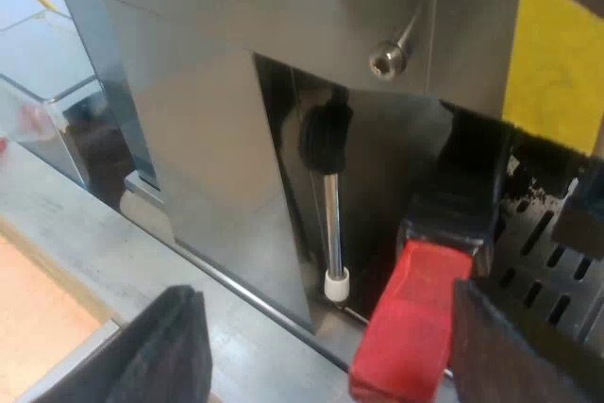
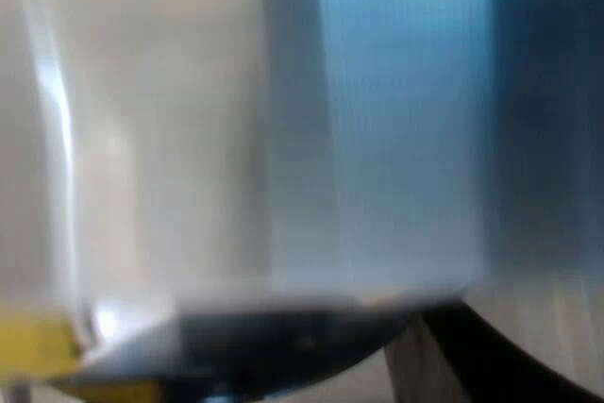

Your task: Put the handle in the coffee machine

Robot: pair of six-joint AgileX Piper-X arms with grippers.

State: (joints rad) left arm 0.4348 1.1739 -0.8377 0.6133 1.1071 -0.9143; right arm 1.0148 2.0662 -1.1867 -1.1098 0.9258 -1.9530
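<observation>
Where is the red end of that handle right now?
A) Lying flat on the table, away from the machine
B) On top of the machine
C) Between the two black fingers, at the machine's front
C: the red handle end is at the espresso machine's front, between the spread fingers of the left gripper.

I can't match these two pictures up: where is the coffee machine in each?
Left wrist view: the espresso machine shows its steel front just beyond the open left gripper, red handle end between its fingers.
Right wrist view: apparently the machine's shiny wall, close up.
Shared landmark: the yellow patch on the machine.
</observation>
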